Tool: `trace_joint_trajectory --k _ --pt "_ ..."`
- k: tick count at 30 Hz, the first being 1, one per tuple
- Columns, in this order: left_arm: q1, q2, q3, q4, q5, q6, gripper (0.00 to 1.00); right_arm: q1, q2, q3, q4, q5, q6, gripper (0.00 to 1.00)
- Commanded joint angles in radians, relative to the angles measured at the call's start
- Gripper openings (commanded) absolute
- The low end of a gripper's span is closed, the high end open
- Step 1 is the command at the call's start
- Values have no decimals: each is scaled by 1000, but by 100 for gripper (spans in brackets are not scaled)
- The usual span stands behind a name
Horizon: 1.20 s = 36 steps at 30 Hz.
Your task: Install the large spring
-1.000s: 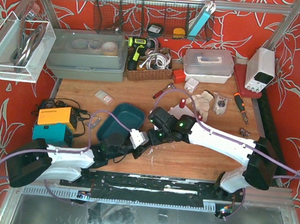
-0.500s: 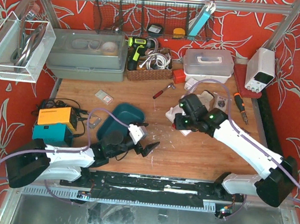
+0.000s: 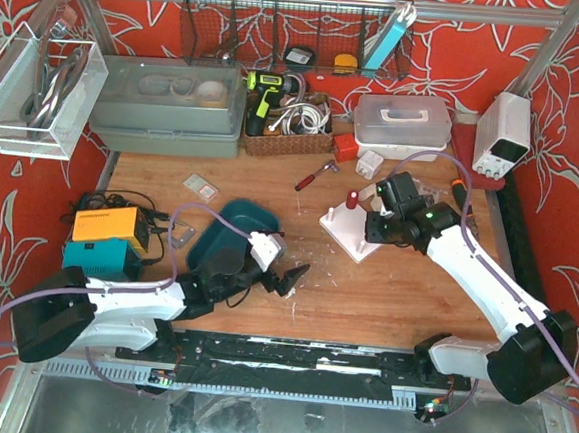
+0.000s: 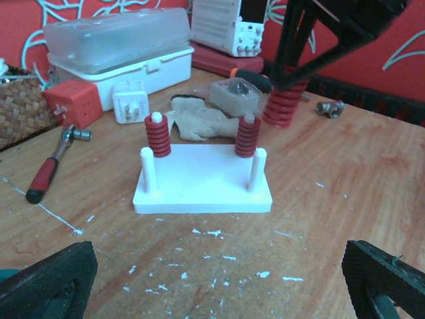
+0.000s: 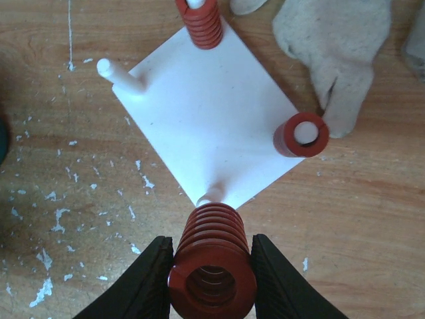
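The large red spring is clamped upright between the black fingers of my right gripper. It hangs just off the near corner of the white plate, over a bare peg. Two smaller red springs sit on other pegs, and a fourth peg is bare. In the left wrist view the plate lies ahead, with the large spring held up off its near right corner. My left gripper is open and empty, with its fingers at the frame's bottom corners.
A grey glove and a red-handled ratchet lie near the plate. A teal tray sits beside my left gripper. A clear plastic box, a power supply and a screwdriver stand behind the right gripper.
The right gripper has moved away from the left gripper, to the right and back, to the white plate. The left gripper has opened wide.
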<state>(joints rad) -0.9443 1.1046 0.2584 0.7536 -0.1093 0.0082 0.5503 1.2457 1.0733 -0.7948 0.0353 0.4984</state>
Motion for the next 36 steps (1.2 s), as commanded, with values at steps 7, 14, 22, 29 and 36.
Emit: trace_joint_trajectory --k 7,14,22,29,36 --pt "24 19 63 -91 -93 -105 100 -7 47 -27 38 -40 -32 11" --pt "29 -12 45 -84 -123 -102 100 -7 80 -38 74 -34 -41 10" --pt "29 -12 45 -83 -125 -100 100 -8 126 -44 97 -4 -62 11" --pt "29 -9 47 -85 -128 -99 100 -7 174 -62 130 -6 -71 15" --pt "29 -17 45 -87 -132 -99 100 -7 228 -86 164 -15 -68 29"
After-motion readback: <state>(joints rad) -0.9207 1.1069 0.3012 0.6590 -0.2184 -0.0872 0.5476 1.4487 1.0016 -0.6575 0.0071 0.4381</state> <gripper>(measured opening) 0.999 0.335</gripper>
